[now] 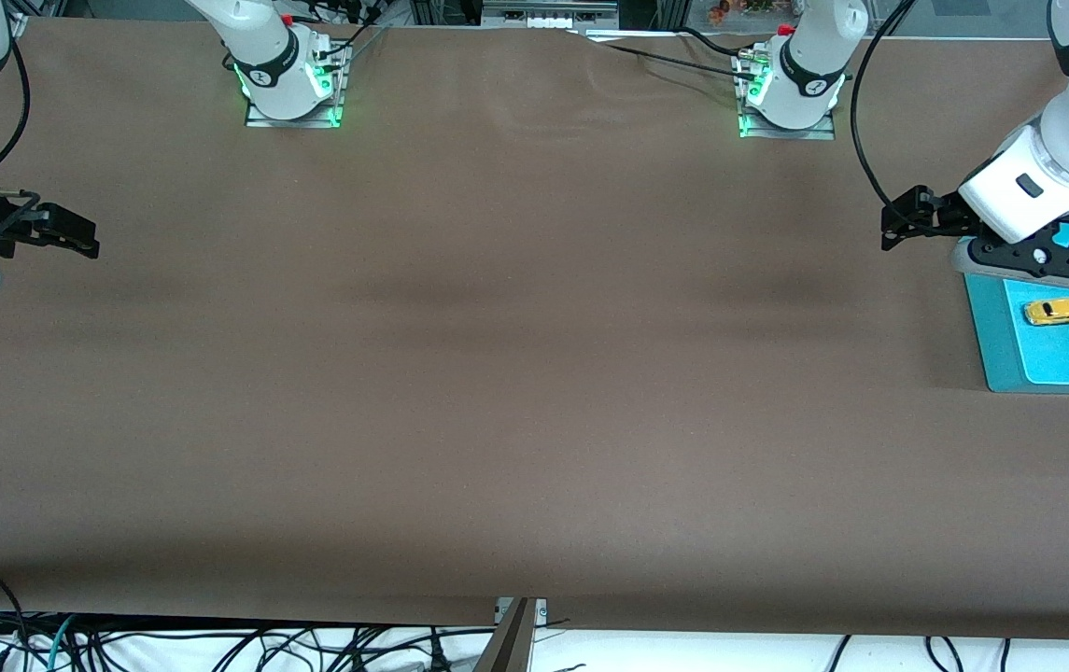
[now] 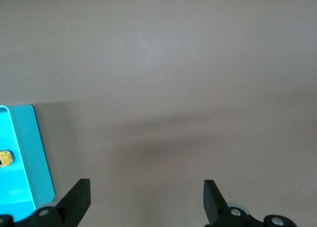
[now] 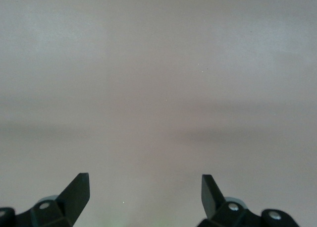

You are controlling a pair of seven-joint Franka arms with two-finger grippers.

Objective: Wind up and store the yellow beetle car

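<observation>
The yellow beetle car lies in a teal tray at the left arm's end of the table. In the left wrist view only a sliver of the car shows at the frame's edge, inside the tray. My left gripper is open and empty, over the bare table just beside the tray, apart from the car; the left wrist view shows its spread jaws. My right gripper is open and empty over the table at the right arm's end, with only bare table between its jaws.
The brown table cover stretches between the two arms. Both arm bases stand along the table edge farthest from the front camera. Cables hang below the nearest edge.
</observation>
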